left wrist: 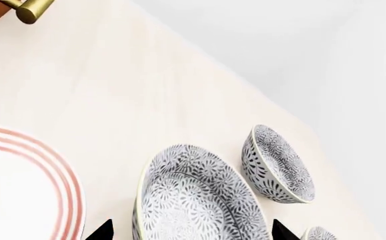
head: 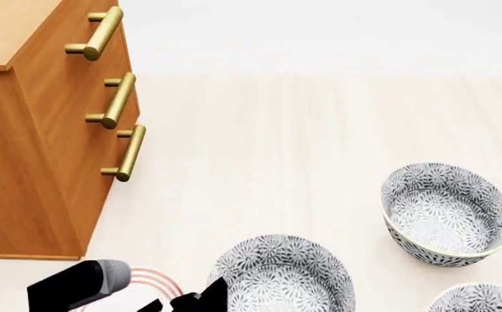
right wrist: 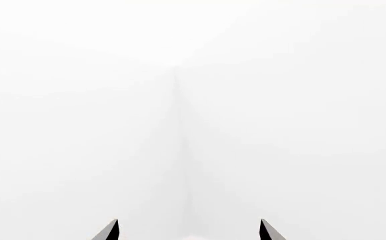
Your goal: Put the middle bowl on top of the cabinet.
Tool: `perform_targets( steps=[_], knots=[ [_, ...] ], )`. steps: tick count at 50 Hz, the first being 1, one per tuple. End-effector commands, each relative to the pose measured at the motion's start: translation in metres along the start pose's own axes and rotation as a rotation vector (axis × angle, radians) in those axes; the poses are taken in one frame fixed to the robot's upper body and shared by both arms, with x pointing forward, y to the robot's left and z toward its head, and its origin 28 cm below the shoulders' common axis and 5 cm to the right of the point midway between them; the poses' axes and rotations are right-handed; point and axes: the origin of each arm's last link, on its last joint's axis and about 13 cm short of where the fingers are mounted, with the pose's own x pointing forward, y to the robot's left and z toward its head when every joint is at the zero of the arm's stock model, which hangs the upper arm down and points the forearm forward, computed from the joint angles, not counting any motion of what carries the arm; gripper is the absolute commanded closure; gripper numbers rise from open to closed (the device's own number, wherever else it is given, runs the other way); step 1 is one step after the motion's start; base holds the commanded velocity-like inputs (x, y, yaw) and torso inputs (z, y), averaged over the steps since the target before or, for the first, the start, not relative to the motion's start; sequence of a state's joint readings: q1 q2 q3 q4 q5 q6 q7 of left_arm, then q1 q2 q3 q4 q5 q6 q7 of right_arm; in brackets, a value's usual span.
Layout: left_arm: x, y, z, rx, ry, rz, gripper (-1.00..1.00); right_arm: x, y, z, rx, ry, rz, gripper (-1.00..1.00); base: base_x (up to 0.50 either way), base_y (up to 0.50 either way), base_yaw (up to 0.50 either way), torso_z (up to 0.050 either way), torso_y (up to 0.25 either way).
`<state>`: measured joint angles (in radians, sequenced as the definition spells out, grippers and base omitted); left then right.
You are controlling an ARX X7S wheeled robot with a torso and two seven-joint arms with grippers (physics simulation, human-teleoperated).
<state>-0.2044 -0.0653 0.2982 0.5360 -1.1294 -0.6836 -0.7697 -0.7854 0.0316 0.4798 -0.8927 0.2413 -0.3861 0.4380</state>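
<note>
Three leaf-patterned bowls stand on the pale table. The middle bowl (head: pixel 284 276) (left wrist: pixel 193 195) lies closest to my left arm. My left gripper (left wrist: pixel 194 231) (head: pixel 194 300) hangs open just left of it, one dark fingertip showing on each side of the bowl in the wrist view and neither touching it. The cabinet (head: pixel 51 149) stands at the left, with its light wood top (head: pixel 8 32) bare where it shows. My right gripper (right wrist: pixel 189 229) is open on nothing, facing blank white, and is out of the head view.
Two more bowls sit to the right (head: pixel 445 214) (left wrist: pixel 279 165) and at the lower right corner (head: pixel 480 299) (left wrist: pixel 319 234). A white plate with red rings (left wrist: pixel 19 185) (head: pixel 160 283) lies between the middle bowl and the cabinet. Brass handles (head: pixel 116 101) jut from the cabinet front.
</note>
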Motion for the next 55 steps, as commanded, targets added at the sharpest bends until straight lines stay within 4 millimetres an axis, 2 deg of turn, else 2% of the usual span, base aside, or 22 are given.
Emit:
perform_targets(
  steps=[1, 29, 44, 55],
  knots=[
    [0.006, 0.002, -0.001, -0.052, 0.008, -0.013, -1.0, -0.003, -0.009, -0.008, -0.046, 0.006, -0.009, -1.0, 0.0, 0.0, 0.0, 0.0, 0.0],
    [0.01, -0.011, 0.008, -0.006, -0.007, 0.011, -1.0, -0.002, -0.008, -0.005, -0.051, -0.004, 0.004, -1.0, 0.0, 0.0, 0.0, 0.0, 0.0],
    [0.026, 0.003, -0.006, -0.024, 0.067, 0.045, -1.0, -0.001, -0.008, -0.003, -0.054, -0.01, 0.004, -1.0, 0.0, 0.0, 0.0, 0.0, 0.0],
    [0.032, 0.004, -0.008, -0.016, 0.092, 0.031, -1.0, 0.0, -0.009, -0.002, -0.053, -0.017, 0.003, -1.0, 0.0, 0.0, 0.0, 0.0, 0.0]
  ],
)
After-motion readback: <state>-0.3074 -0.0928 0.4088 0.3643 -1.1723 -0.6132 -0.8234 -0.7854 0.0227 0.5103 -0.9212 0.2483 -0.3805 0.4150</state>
